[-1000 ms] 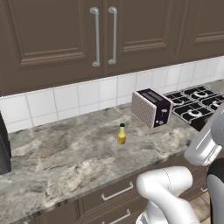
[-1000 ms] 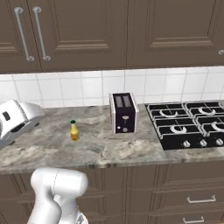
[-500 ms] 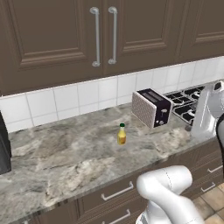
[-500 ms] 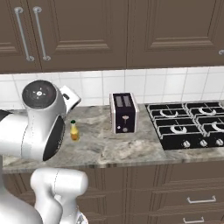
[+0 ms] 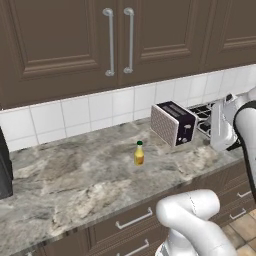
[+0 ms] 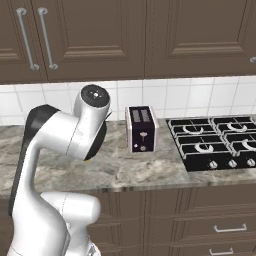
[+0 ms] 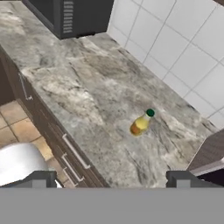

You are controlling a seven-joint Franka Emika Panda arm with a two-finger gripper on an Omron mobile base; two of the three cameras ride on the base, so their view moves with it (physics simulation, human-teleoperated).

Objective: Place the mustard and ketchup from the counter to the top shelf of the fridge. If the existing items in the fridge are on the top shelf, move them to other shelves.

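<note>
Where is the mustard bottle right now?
The mustard bottle stands upright on the marble counter, just left of the toaster in the left base view, untouched.

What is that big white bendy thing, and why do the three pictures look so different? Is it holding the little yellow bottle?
The white bendy thing is a robot arm in a pretend, computer-drawn kitchen. Two pictures come from cameras riding behind it, one on its left side and one on its right, so you see the same counter from two sides. The third camera sits on the robot's hand and looks down past its two small dark fingertips.

On the counter stands a small yellow mustard bottle with a green cap, next to a dark toaster. A black stove sits beside the toaster, and brown cupboards hang above.

No, it holds nothing. Its gripper is open, up above the bottle, not touching it.
</note>
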